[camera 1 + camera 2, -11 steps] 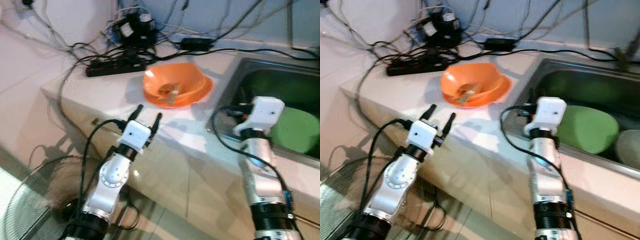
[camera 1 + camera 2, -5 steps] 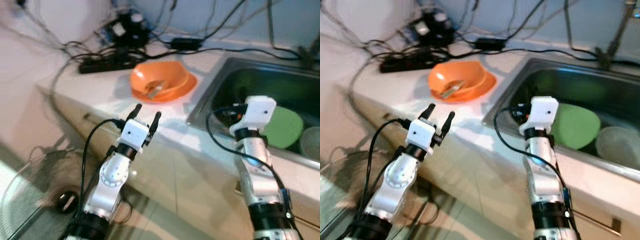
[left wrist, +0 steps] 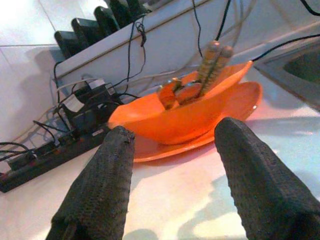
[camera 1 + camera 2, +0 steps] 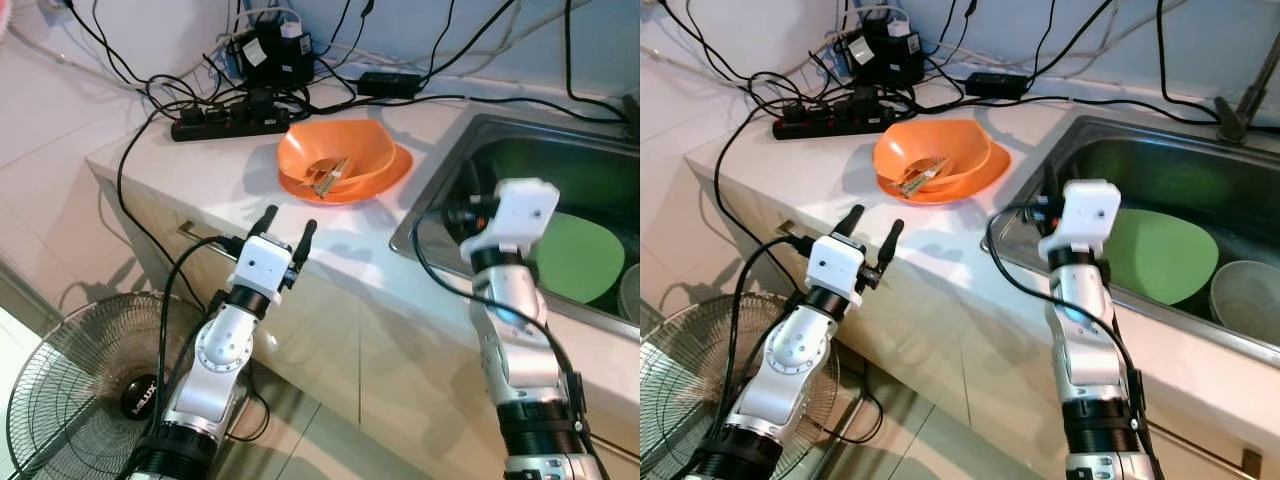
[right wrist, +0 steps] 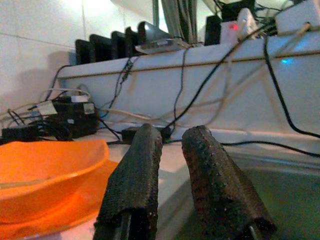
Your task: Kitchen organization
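The left gripper (image 4: 284,220) hovers with fingers spread wide, the orange bowl (image 4: 335,160) on its plate (image 4: 396,170) just beyond the fingertips. The right gripper (image 5: 172,150) holds its fingers nearly together, empty, at the sink (image 4: 1160,165) edge

We see our right claw (image 5: 172,175) with its two black fingers (image 5: 135,180) nearly together, a narrow gap between them. An orange bowl (image 5: 47,167) sits beside it, and cables (image 5: 220,65) drape the wall (image 5: 165,90) ahead.
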Controlling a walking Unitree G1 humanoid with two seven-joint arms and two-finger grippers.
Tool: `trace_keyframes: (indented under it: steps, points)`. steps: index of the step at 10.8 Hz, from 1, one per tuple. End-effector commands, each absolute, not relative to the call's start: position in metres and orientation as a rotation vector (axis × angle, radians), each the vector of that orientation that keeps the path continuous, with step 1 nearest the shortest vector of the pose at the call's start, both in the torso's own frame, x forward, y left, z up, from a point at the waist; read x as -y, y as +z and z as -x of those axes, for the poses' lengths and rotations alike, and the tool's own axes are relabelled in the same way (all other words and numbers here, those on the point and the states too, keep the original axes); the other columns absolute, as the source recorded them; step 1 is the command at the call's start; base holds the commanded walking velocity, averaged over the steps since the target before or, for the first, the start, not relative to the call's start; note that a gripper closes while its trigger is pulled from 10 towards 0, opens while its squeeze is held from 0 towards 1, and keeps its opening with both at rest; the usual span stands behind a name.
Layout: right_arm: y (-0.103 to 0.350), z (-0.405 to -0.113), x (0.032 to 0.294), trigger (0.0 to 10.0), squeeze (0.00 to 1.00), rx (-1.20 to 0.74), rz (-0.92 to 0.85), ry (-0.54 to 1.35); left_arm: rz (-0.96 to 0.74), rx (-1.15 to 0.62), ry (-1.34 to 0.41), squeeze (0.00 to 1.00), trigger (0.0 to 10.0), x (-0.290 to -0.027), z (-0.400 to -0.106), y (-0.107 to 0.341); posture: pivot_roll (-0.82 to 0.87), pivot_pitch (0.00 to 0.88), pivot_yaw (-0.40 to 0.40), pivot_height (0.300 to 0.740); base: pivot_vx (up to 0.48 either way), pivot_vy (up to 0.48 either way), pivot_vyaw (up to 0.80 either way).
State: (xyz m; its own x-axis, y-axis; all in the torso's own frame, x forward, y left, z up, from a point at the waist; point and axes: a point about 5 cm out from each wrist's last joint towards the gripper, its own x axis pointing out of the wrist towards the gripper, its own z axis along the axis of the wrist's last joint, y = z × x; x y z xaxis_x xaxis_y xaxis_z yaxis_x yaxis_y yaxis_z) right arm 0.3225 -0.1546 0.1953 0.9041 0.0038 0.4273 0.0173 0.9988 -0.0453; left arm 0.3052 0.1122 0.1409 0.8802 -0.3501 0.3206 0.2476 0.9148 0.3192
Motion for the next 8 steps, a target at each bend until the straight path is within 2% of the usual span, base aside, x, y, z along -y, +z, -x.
trace_keyframes:
  steps: [1,4,6,8]
  points:
    - [0.206,-0.323,0.148,10.0,0.00,0.473,0.046,0.018,-0.273,0.398,-0.292,0.00,10.0,-0.117,-0.306,0.145,0.06,0.060,0.108,0.740,0.000,0.000,0.00]
    - [0.206,-0.322,0.147,10.0,0.00,0.476,0.054,0.012,-0.349,0.423,-0.323,0.00,10.0,-0.112,-0.307,0.147,0.06,0.054,0.112,0.740,0.000,0.000,0.00]
    - [0.214,-0.320,0.147,10.0,0.00,0.503,0.083,0.015,-0.456,0.443,-0.410,0.00,10.0,-0.100,-0.306,0.144,0.05,0.035,0.116,0.740,0.000,0.000,0.00]
    - [0.219,-0.321,0.148,10.0,0.00,0.521,0.127,0.008,-0.463,0.472,-0.437,0.00,10.0,-0.088,-0.312,0.150,0.04,0.012,0.125,0.740,0.000,0.000,0.00]
